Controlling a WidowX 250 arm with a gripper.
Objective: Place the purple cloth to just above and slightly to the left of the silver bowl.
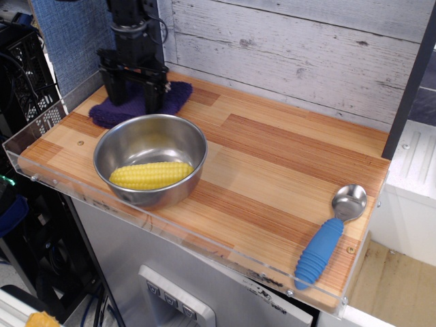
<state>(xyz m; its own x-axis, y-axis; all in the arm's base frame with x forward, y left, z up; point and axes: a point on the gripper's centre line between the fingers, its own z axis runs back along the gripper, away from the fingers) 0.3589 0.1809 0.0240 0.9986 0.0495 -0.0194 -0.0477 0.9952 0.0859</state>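
Observation:
The purple cloth lies on the wooden table at the back left, just behind the silver bowl and a little to its left. The bowl holds a yellow corn cob. My gripper stands upright over the cloth with its fingertips down in it. The black fingers stand fairly far apart with cloth between them, and they seem to hold it. The arm hides the cloth's middle.
A silver spoon with a ribbed blue handle lies at the front right corner. A clear acrylic rim runs along the table's front and left edges. A grey plank wall stands behind, with a dark post at the right.

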